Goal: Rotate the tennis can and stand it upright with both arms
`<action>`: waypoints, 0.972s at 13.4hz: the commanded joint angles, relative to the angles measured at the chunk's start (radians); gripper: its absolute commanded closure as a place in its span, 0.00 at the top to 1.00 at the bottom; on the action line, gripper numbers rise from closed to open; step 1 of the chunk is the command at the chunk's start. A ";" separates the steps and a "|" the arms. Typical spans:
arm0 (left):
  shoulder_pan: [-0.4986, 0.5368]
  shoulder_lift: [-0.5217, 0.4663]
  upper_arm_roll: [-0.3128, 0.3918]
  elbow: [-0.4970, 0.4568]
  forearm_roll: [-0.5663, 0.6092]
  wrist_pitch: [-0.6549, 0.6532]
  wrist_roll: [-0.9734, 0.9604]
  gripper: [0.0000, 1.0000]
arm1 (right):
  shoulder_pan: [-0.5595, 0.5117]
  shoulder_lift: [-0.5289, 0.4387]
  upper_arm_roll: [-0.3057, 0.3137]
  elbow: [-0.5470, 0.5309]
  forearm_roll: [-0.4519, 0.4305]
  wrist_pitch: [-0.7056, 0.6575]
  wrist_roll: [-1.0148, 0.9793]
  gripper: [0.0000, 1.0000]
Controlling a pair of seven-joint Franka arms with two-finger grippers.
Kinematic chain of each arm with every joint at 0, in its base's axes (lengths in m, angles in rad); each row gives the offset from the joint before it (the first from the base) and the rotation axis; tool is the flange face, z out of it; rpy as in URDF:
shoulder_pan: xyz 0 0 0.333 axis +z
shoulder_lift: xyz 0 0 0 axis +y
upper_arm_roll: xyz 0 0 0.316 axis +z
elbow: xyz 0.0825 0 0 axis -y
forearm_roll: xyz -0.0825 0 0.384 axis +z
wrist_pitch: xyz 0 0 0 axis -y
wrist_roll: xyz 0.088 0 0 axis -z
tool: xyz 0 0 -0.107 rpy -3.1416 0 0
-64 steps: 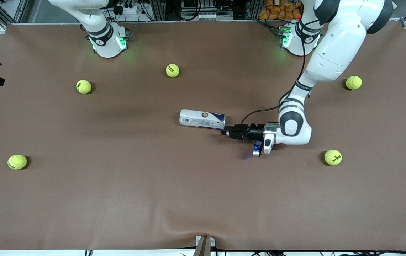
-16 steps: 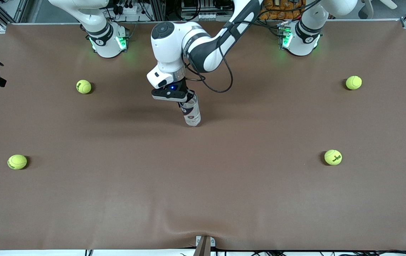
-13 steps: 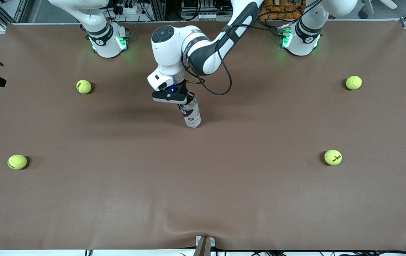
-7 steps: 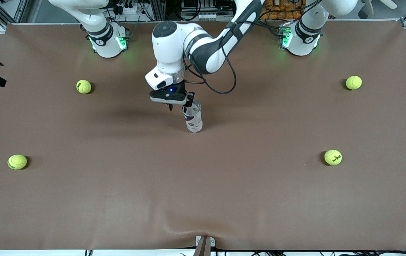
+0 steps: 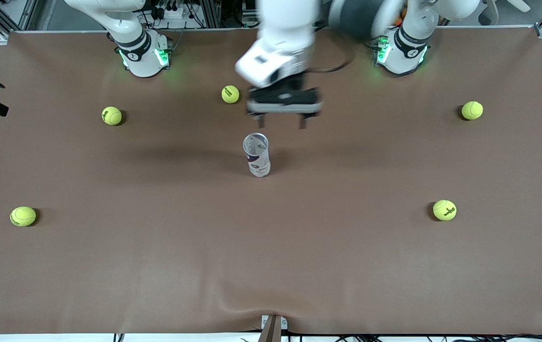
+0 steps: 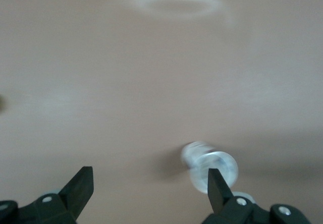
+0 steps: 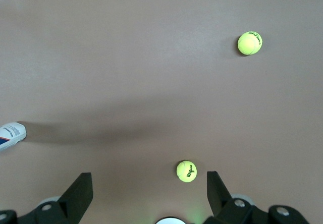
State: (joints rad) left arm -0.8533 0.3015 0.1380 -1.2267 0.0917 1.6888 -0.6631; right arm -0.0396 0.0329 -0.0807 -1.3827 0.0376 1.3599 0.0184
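Tennis can (image 5: 257, 155), a slim clear-plastic tube with a white and dark-blue label and a silvery rim, stands upright by itself near the middle of the brown table (image 5: 271, 266), its open mouth turned up toward the high camera. Nothing touches it. The left arm's black two-finger gripper (image 5: 281, 122) hangs in the air high over the table, well above the can's top, toward the robots' bases, with its two fingers spread wide and nothing between them; in the left wrist view the same gripper (image 6: 149, 186) shows its fingers apart, with the can (image 6: 209, 165) seen from above just beside one fingertip (image 6: 216, 186). The right arm waits up high at the side of the table; its gripper (image 7: 149, 186) appears at the very edge of the front view and in the right wrist view, fingers spread wide and empty over bare table, with one end of the can (image 7: 11, 135) at the edge of that view. Five yellow-green tennis balls lie scattered well apart from the can: one (image 5: 230, 94) close to the bases, one (image 5: 111, 115) and one (image 5: 23, 216) toward the right arm's end, and one (image 5: 471, 110) and one (image 5: 444, 210) toward the left arm's end.
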 commanded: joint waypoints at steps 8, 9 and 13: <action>0.518 -0.232 -0.003 -0.062 -0.038 -0.357 0.562 1.00 | 0.003 0.012 0.002 0.022 0.001 -0.010 0.006 1.00; 0.557 -0.254 -0.005 -0.101 -0.038 -0.372 0.601 1.00 | 0.004 0.012 0.002 0.022 0.001 -0.010 0.006 1.00; 0.616 -0.461 -0.006 -0.417 -0.040 -0.181 0.583 1.00 | 0.009 0.013 0.004 0.022 -0.002 -0.005 0.005 1.00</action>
State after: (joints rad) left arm -0.2502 -0.0097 0.1478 -1.4441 0.0611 1.4214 -0.0774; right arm -0.0368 0.0350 -0.0759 -1.3816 0.0376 1.3598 0.0181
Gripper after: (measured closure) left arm 0.000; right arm 0.000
